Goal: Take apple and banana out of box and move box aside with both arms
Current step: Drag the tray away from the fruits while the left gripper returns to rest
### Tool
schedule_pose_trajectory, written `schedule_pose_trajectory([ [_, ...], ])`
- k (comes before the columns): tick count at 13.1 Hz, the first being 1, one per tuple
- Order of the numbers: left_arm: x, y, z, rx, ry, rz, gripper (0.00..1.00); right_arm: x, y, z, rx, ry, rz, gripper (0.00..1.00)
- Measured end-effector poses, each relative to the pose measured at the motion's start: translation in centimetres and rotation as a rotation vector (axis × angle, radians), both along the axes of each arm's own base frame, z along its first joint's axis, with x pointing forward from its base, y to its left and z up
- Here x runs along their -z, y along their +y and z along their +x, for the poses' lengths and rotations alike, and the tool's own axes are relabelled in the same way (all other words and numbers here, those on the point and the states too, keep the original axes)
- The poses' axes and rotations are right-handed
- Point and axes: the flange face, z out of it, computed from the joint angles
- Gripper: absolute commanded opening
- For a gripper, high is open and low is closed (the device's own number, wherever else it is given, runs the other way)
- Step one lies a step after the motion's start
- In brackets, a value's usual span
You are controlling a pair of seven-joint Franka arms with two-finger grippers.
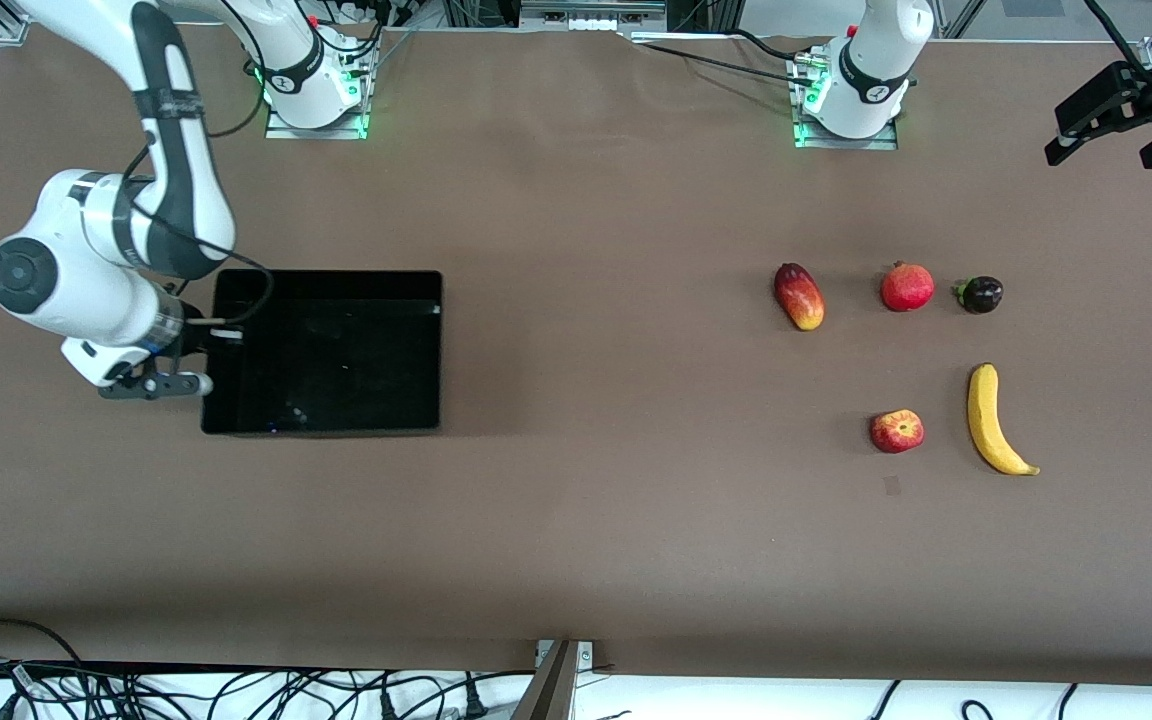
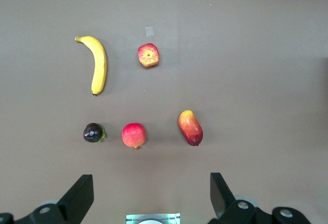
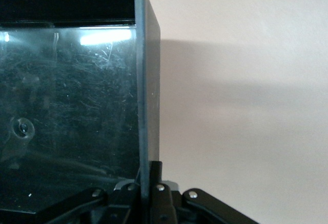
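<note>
Front view: banana [image 1: 992, 420] lengthwise toward camera, beside apple [image 1: 897, 431].

I worked in a robotics lab, not a home or kitchen. My two arm bases [image 1: 316, 85] were bolted on metal plates with green status lights to a table [image 1: 576, 540] covered in plain brown sheeting. Bundles of black cables [image 1: 186, 690] trailed along its edge nearest the front camera, and aluminium framing [image 1: 556, 690] stood there.
</note>
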Motion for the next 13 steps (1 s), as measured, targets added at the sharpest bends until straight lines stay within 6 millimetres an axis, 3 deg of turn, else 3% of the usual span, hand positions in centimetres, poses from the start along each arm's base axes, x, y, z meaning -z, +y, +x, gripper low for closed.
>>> schedule_pose_trajectory([
  [2, 0.1, -0.3, -0.2, -0.016, 0.016, 0.001, 1.0, 2.5, -2.5, -2.0, 0.011, 0.005, 0.002, 0.0],
  [7, 0.4, -0.2, -0.6, -0.024, 0.054, 0.002, 1.0, 5.6, -3.4, -4.5, 0.062, -0.017, 0.006, 0.0],
  [8, 0.4, -0.2, -0.6, -0.024, 0.057, 0.003, 1.0, 5.7, -3.4, -4.6, 0.066, -0.016, 0.008, 0.07],
  [9, 0.5, -0.3, -0.7, -0.023, 0.059, 0.003, 1.0, 5.9, -3.4, -4.8, 0.072, -0.014, 0.011, 0.46],
  [10, 0.5, -0.5, -0.7, -0.027, 0.061, 0.004, 1.0, 6.0, -3.5, -4.9, 0.075, -0.011, 0.013, 0.73],
  [11, 0.5, -0.5, -0.7, -0.033, 0.066, 0.004, 1.0, 6.1, -3.4, -5.0, 0.074, -0.009, 0.013, 0.9],
  [12, 0.5, -0.4, -0.8, -0.038, 0.069, 0.004, 1.0, 6.0, -3.2, -4.9, 0.071, -0.012, 0.014, 1.0],
  [13, 0.5, -0.4, -0.8, -0.04, 0.071, 0.004, 1.0, 5.7, -2.9, -4.7, 0.064, -0.02, 0.018, 1.0],
])
